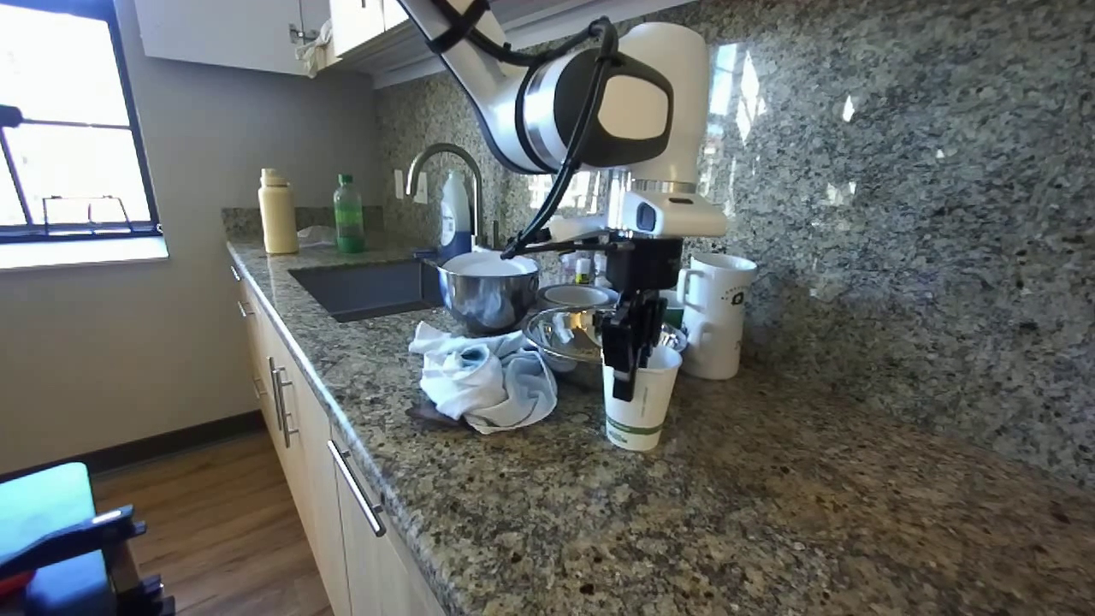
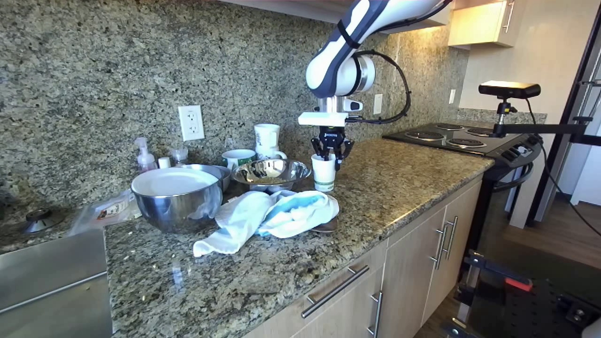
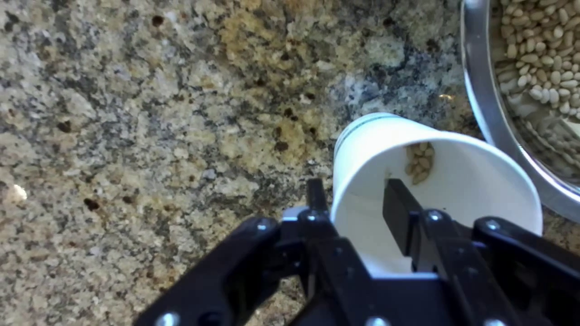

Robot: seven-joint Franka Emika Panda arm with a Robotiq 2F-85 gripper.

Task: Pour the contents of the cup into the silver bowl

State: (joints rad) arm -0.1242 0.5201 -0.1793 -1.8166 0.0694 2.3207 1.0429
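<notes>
White and upright, the cup (image 2: 324, 177) is set on the counter (image 2: 375, 188), just beside the silver bowl (image 2: 288, 171). 2 fingers (image 3: 401, 217) of the gripper (image 3: 355, 190) are spread apart, 1 inside the cup, 1 outside.

Bent white arm (image 2: 348, 75), fingers (image 3: 399, 210) beneath, downward and slightly apart.

Exterior views share the counter (image 1: 770, 496) from opposite directions; the wrist view looks closely down.
</notes>
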